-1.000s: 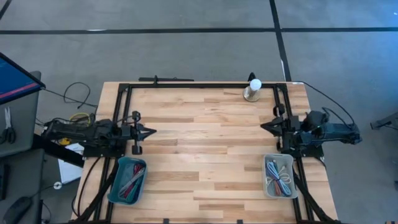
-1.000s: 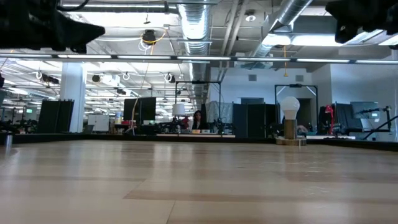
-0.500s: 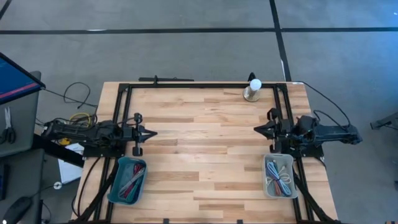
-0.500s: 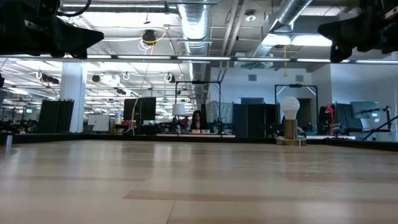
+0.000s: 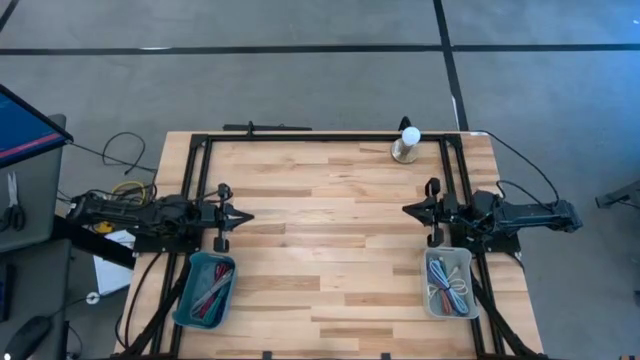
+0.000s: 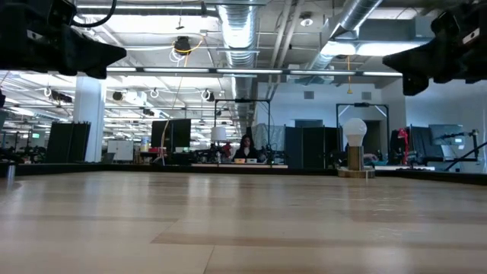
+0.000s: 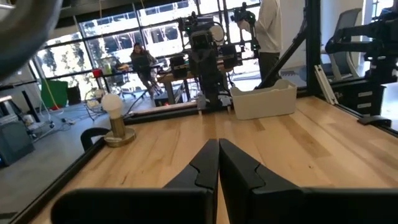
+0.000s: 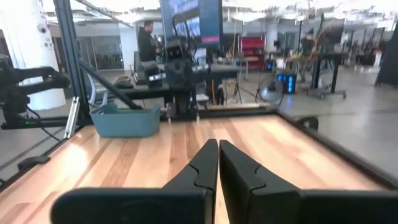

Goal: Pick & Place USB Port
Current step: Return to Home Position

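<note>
Both arms hang over the table and hold nothing. My left gripper (image 5: 248,215) (image 7: 218,148) is shut, above the left side of the table, pointing toward the table's right. My right gripper (image 5: 406,209) (image 8: 218,148) is shut too, above the right side, pointing toward the table's left. A blue bin (image 5: 205,288) (image 8: 124,120) with red and other cords rests on the table near the left arm. A grey bin (image 5: 448,283) (image 7: 263,102) with blue and white cords rests near the right arm. No single USB part can be made out.
A white bulb on a round stand (image 5: 407,145) (image 6: 354,149) (image 7: 115,121) stands near the table's far edge, right of centre. A black frame (image 5: 300,137) runs along the far and side edges. Bare wood (image 5: 325,230) lies between the two grippers. People show in the room beyond.
My right gripper has moved toward the table's left, out over the wood, and has come down a little. It stays shut. The bins and the bulb have kept their places.
</note>
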